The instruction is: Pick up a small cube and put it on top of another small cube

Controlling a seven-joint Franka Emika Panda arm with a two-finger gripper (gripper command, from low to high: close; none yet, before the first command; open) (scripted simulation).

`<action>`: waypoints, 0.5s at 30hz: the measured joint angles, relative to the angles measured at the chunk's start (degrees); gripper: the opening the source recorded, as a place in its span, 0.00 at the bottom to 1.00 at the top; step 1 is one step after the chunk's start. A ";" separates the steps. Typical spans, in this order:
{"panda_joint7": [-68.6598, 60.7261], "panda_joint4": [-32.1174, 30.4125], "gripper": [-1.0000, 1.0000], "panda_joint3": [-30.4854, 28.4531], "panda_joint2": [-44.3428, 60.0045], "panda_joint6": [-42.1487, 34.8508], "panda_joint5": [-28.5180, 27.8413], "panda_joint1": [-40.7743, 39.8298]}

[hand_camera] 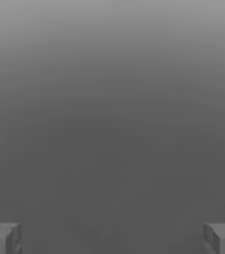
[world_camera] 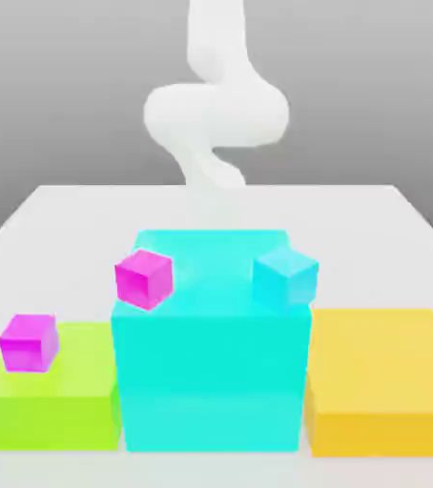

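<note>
1. Where the task names small cubes, three are seen in the exterior view: a magenta cube (world_camera: 144, 278), a cyan cube (world_camera: 284, 277) and a second magenta cube (world_camera: 29, 341).
2. The first magenta cube sits at the edge of the big cyan block (world_camera: 211, 372) on the exterior view's left, tilted, with one corner turned toward the camera.
3. The cyan cube sits on the same block's top, near its edge on the exterior view's right; it is well apart from the magenta cube beside it.
4. The second magenta cube rests on the green block (world_camera: 49, 405), near that block's far corner on the exterior view's left.
5. No small cube touches another; none is stacked.
6. The green block is low and stands just beside the big cyan block, on the exterior view's left.
7. A yellow block (world_camera: 382, 381), slightly lower than the green one and much lower than the cyan one, stands just beside the cyan block on the exterior view's right.
8. All three blocks stand on a pale worktop (world_camera: 68, 214).
9. Behind the blocks the white arm (world_camera: 216, 105) rises above the worktop's far edge.
10. In the hand view the gripper (hand_camera: 112, 238) has its jaws spread wide, with nothing between them; one finger (hand_camera: 3, 238) shows at each lower corner against a plain grey ground.
</note>
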 joint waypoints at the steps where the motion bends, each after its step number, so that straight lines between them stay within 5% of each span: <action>1: 1.69 0.47 0.50 0.15 2.26 0.39 -0.22 -1.09; 15: 23.62 6.63 0.50 -1.28 31.53 5.32 -3.20 -11.96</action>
